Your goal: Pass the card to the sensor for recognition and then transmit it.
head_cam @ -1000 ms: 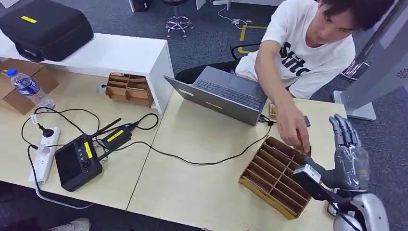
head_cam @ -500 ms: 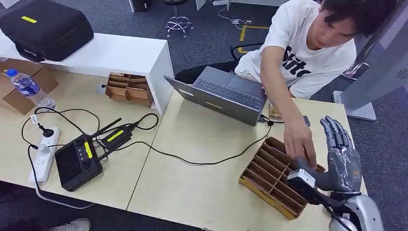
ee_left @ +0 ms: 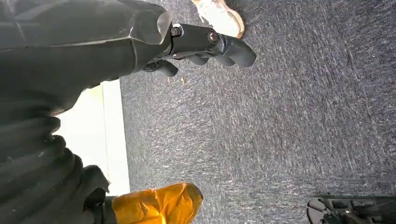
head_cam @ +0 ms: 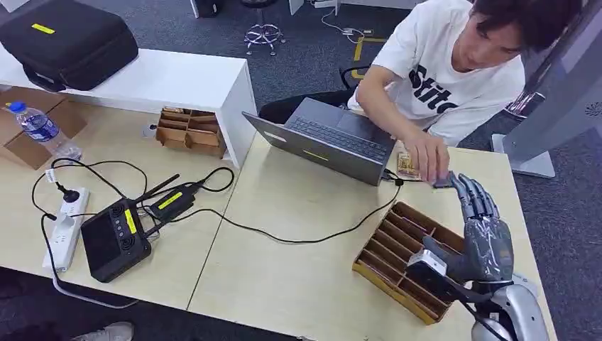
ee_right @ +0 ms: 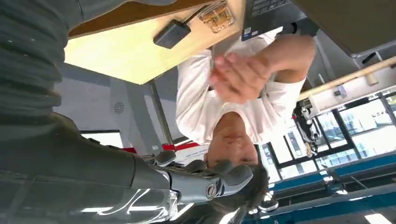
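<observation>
I am holding my right hand (head_cam: 484, 234) open and empty at the lower right over the wooden tray (head_cam: 397, 259), since the person's hand (head_cam: 426, 155) has withdrawn toward the laptop (head_cam: 323, 138); I cannot spot the card.

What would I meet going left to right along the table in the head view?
Water bottle → power strip → black controller → laptop → cardboard divider tray → robot's right hand.
</observation>
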Controlling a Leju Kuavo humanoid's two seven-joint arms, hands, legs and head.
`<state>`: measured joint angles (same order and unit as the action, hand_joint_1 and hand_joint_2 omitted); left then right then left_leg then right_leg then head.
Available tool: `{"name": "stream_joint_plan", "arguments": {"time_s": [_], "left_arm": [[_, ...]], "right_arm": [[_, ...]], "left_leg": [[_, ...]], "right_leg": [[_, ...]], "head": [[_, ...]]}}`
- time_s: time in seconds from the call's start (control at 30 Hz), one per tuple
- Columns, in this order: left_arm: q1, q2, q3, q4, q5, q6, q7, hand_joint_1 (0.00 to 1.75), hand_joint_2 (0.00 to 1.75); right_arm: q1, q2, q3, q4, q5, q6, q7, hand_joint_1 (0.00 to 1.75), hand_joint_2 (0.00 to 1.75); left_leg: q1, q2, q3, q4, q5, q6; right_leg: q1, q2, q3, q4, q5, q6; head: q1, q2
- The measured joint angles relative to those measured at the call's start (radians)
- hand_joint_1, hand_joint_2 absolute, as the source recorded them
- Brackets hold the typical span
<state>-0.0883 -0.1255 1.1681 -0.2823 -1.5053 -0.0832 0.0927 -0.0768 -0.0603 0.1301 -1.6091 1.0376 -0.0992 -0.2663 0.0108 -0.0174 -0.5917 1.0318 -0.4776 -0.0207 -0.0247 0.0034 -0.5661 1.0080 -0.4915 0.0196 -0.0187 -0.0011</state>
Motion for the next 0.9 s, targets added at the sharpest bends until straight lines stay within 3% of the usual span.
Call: {"name": "stream_joint_plan", "arguments": {"time_s": [0.33,0.9], "left_arm": [[0.0,0.0,0.0,0.0,0.003,0.0,0.0,0.0,1.75],[0.001,0.0,0.003,0.0,0.014,0.0,0.0,0.0,1.75]], "right_arm": [[0.001,0.0,-0.002,0.005,-0.003,-0.006,0.01,0.0,1.75],[0.046,0.0,-0.076,0.014,-0.021,-0.011,0.005,0.0,1.75]], "left_leg": [[0.0,0.0,0.0,0.0,0.0,0.0],[0.0,0.0,0.0,0.0,0.0,0.0]], "right_leg": [[0.0,0.0,0.0,0.0,0.0,0.0],[0.0,0.0,0.0,0.0,0.0,0.0]], "head": [[0.0,0.0],[0.0,0.0]]}}
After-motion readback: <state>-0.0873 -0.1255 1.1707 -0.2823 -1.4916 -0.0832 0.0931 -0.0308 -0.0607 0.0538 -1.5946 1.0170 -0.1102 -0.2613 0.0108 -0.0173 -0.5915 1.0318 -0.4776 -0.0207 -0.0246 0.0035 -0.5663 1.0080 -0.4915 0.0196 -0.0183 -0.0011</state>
